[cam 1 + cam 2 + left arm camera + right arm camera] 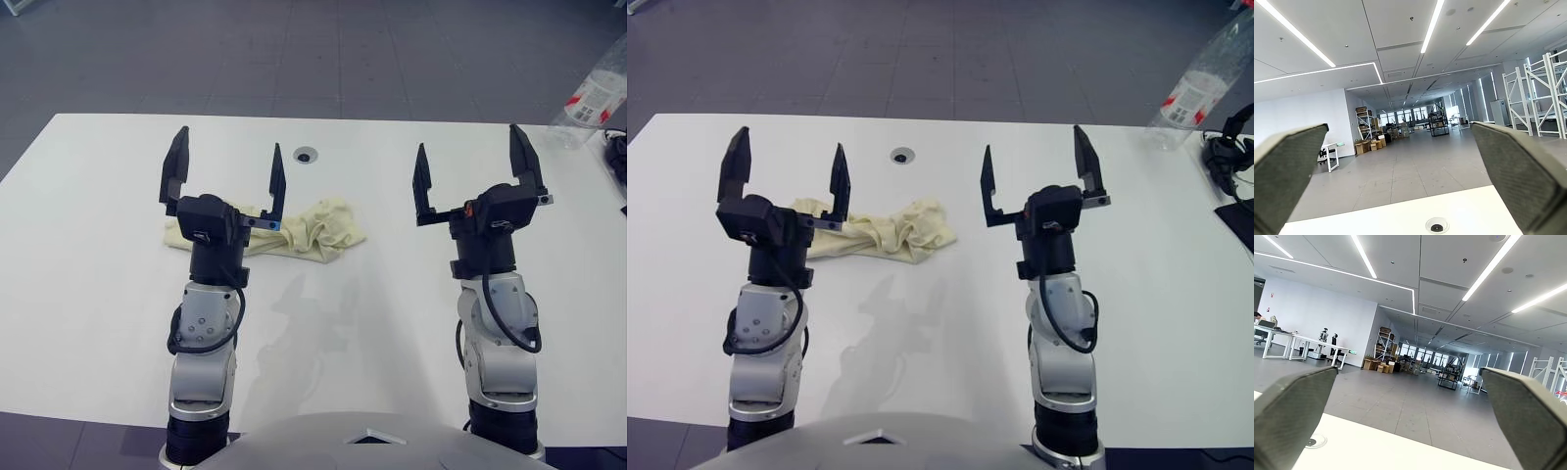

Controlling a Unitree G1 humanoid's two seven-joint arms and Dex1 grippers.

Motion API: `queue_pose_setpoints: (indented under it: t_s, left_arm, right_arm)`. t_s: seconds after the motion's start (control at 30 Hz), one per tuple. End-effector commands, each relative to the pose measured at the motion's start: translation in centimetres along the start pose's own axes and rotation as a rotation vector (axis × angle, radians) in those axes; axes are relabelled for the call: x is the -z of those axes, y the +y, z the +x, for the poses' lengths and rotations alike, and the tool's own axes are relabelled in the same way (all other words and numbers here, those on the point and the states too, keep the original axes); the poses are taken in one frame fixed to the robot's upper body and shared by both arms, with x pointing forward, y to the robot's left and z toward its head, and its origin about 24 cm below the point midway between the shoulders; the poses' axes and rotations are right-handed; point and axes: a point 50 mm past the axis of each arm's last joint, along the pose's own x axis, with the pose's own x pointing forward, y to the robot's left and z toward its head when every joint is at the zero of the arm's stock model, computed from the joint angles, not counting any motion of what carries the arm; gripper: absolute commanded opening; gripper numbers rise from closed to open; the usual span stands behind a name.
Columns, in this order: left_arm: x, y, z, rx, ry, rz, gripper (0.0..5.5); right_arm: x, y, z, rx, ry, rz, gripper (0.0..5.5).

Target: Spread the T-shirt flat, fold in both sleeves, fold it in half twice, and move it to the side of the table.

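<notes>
Free path over table [377, 323] rt of T-shirt [318, 227]; bottle [593, 98] far-rt corner.

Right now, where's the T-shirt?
In the head views the T-shirt lies crumpled on the white table, on the robot's left, partly behind the raised left gripper and nearer the robot than the round cable hole.

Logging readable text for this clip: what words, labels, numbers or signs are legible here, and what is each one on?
Nothing here is legible enough to quote.
Plastic bottle at the far right corner of the table: red and white label, print too blurred to read.
Small green sign on the far wall of the room: too small to read.
Crumpled T-shirt: no print visible.
</notes>
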Motion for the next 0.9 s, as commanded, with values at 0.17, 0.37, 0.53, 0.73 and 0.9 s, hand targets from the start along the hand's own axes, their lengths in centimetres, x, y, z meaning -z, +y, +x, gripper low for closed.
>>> queue_pose_setpoints:
  t_s: [0.17,0.37,0.53,0.73,0.9]
  left_arm:
    - [-0.4,-0.1,0.0,-0.011,0.017,-0.025,5.40]
    - [-0.8,0.1,-0.5,-0.031,0.050,-0.095,5.40]
    - [-0.2,-0.2,-0.6,0.032,0.065,-0.163,5.40]
    - [-0.9,0.5,-0.3,-0.004,0.050,-0.165,5.40]
    - [-1.0,0.2,-0.4,-0.012,0.065,-0.155,5.40]
  right_arm:
    - [-0.1,-0.6,-0.4,0.010,0.018,-0.013,5.39]
    - [0.1,-0.2,0.5,-0.022,0.017,0.030,5.39]
    - [-0.5,0.3,0.0,-0.003,0.015,0.044,5.39]
    - [-1.2,0.4,0.1,-0.016,-0.005,0.039,5.39]
    - [-0.9,0.1,-0.1,-0.016,0.007,0.022,5.39]
